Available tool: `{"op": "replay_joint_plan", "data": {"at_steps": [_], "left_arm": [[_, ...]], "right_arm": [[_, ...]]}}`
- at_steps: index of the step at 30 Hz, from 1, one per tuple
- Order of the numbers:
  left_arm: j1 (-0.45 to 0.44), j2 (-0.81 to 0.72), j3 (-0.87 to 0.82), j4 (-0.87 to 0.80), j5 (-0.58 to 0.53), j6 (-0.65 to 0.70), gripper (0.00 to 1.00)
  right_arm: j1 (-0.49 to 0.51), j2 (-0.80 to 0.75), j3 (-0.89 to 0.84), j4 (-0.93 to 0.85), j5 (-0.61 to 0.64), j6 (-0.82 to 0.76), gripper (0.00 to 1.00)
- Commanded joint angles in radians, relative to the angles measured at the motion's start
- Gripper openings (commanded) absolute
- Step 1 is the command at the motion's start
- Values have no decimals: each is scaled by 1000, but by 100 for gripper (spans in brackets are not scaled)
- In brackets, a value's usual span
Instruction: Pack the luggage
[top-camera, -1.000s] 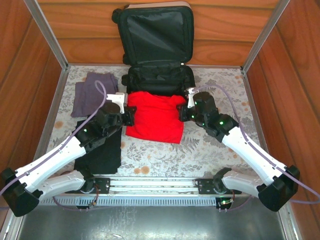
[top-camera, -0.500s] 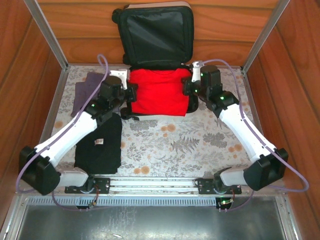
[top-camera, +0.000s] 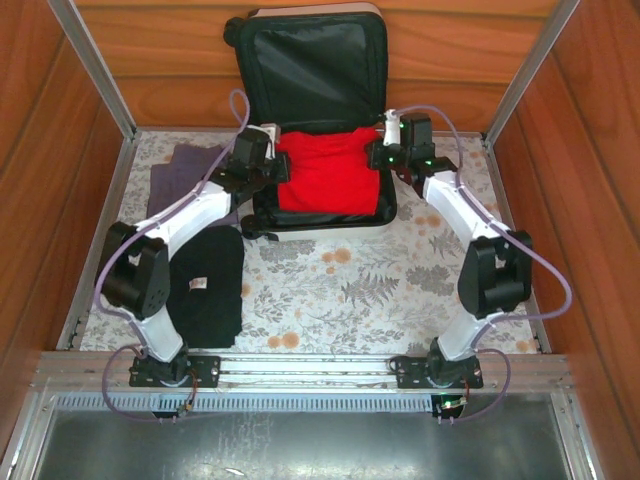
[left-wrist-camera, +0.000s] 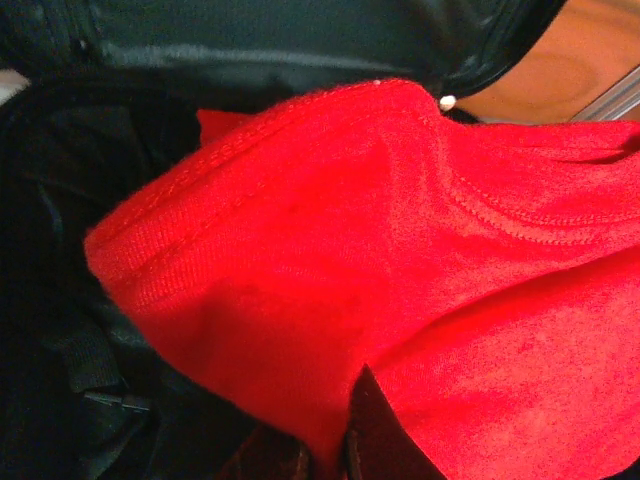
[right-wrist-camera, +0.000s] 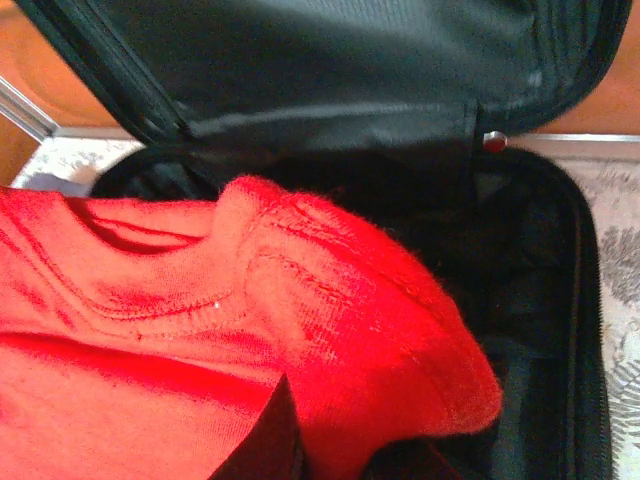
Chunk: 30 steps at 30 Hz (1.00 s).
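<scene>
The luggage (top-camera: 310, 70) lies open at the back of the table, its black-lined lid leaning up against the wooden wall. A red garment (top-camera: 328, 178) is stretched over the lower half. My left gripper (top-camera: 281, 166) is shut on the garment's left edge and my right gripper (top-camera: 374, 157) is shut on its right edge. In the left wrist view the red garment (left-wrist-camera: 400, 250) bunches between the left gripper (left-wrist-camera: 330, 455) fingers, with the luggage (left-wrist-camera: 250, 40) lining behind. The right wrist view has the red garment (right-wrist-camera: 200, 330) pinched in the right gripper (right-wrist-camera: 340, 450) over the luggage (right-wrist-camera: 540, 300) tray.
A black garment (top-camera: 205, 285) lies flat on the floral table cover at the near left. A grey-purple garment (top-camera: 185, 172) sits at the far left, beside the left arm. Wooden walls and metal posts (top-camera: 95, 70) enclose the table on three sides.
Both arms have reached away from me, carrying the red garment from the table in front of the luggage to over its lower half. Both grips have stayed shut.
</scene>
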Motion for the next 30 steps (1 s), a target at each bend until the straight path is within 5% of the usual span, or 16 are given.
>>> {"op": "replay_joint_plan", "data": {"at_steps": [1,12,14,16,19,24,30], "left_arm": [[21,61,42,11,36,22,0],[76,266,132,-6,44,12,0],[90,297,166,-21,31,12,20],[106,319,194,-29,30,14,56],[120,322,240,-53,15,37,76],[123,270,278,-97,-42,129,100],[124,112,214,-109,-118,213,100]], "right_arm": [[-23,57,38,70,-45,-13,0],[-27,328,166,140,-85,-25,0],[-27,373,211,130,-84,-26,15],[-27,409,263,100,-69,-36,48],[-27,420,331,30,-1,-56,71],[-28,351,361,-53,126,-121,83],[-27,217,333,-139,200,-166,84]]}}
